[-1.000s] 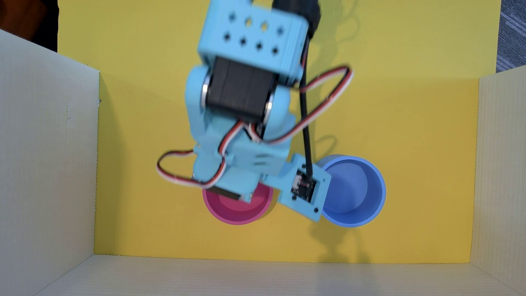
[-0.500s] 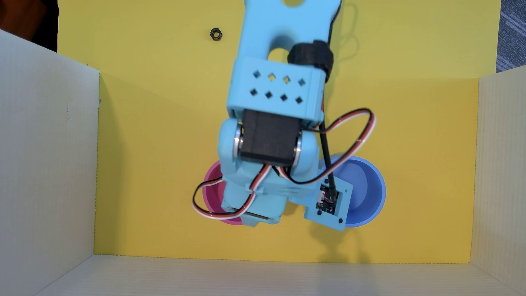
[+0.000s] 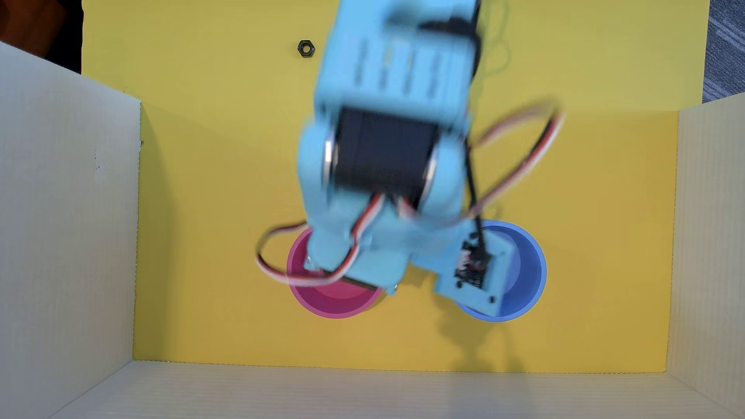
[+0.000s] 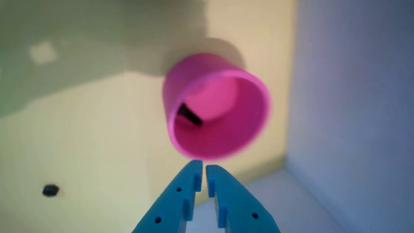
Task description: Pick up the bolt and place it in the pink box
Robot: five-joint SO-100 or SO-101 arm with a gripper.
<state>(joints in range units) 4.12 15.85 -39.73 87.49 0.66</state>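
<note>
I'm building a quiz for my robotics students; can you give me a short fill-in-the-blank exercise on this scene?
1. The bolt lies inside the ____ cup.
2. In the wrist view, the gripper holds ____.
3. In the overhead view, the nut rests on the ____ floor.
4. In the overhead view, the pink cup stands to the ____ of the blue cup.

Missing words: pink; nothing; yellow; left

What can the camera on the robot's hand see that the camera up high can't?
Only the wrist view shows the bolt lying inside the pink box, and the gripper with its fingers nearly together and nothing between them. Only the overhead view shows the blue cup and the arm's body, which hides the gripper there. Both show the pink box, the nut and the yellow floor.
</note>
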